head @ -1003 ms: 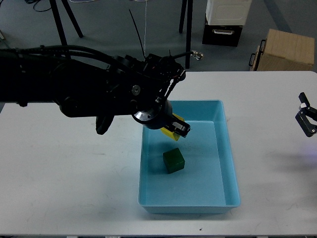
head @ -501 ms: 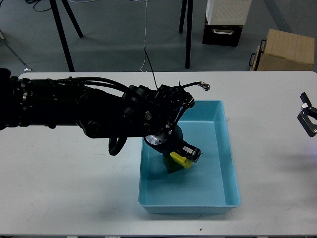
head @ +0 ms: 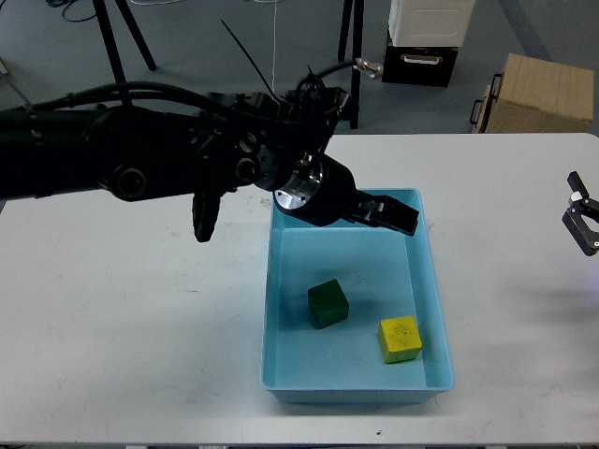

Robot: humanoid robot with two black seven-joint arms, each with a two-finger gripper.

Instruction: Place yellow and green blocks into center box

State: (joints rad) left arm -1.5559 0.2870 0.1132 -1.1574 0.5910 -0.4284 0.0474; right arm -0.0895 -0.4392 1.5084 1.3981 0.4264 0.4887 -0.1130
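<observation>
Your left hand (head: 398,216), now empty and lifted clear, has dropped the yellow block (head: 400,339) beside the green block (head: 328,303) in the box (head: 436,309): both placed.

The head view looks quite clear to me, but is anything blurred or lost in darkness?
Head view: the green block and yellow block in the blue box are sharp and evenly lit; the black left arm is dark, so its gripper shows little detail.

Green block (head: 328,303) and yellow block (head: 400,339) apart on the floor of the light-blue center box (head: 436,309).
</observation>
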